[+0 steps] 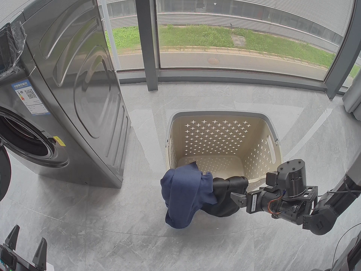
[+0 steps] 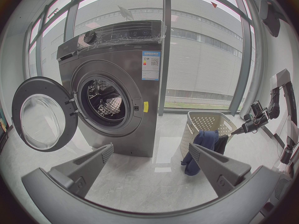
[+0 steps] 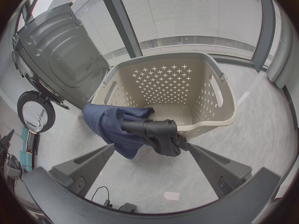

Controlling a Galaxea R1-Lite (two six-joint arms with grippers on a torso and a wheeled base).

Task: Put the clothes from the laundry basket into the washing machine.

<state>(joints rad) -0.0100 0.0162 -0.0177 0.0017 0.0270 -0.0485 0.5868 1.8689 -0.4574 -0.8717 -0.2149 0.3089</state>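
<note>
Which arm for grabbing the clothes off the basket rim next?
Right. The right gripper is open and right at the clothes draped over the basket's near rim. The left gripper, also open, is low and far off, facing the washer.

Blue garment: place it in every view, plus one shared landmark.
Head view: blue garment hangs over the rim of the laundry basket, beside the black garment.
Left wrist view: blue garment hangs down the basket's outside.
Right wrist view: blue garment draped over that rim.
Shared landmark: the basket.
</note>
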